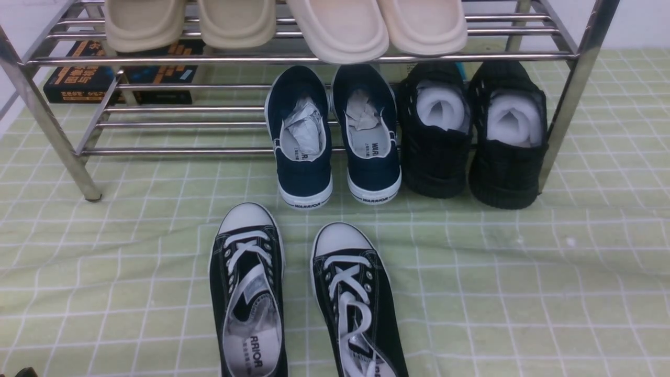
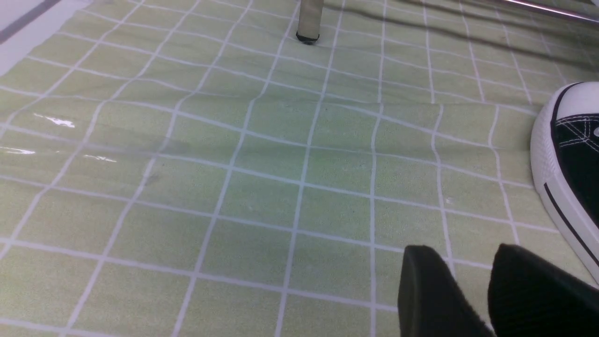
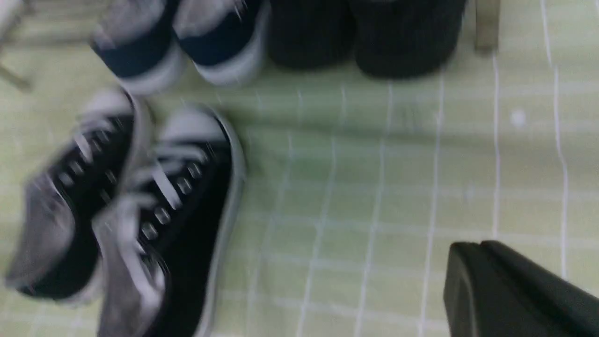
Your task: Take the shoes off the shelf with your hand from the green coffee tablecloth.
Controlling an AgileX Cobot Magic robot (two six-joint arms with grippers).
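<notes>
Both black knit shoes (image 1: pixel 471 136) sit on shelf (image 1: pixel 183 151) lower tier, untouched; removal not started. Right jaws pressed together, empty; left jaws slightly apart, empty.

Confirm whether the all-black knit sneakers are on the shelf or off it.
On it. Both shoes sit on the lower tier of the shelf, at its right end, heels toward the camera.

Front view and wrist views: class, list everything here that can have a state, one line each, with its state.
Black knit shoes: on the shelf, lower tier, stuffed.
Navy slip-ons: lower tier, stuffed.
Canvas sneakers: on the cloth, laced.
Slippers: top tier.
Left fingers: apart, empty.
Right fingers: shut, empty.
</notes>
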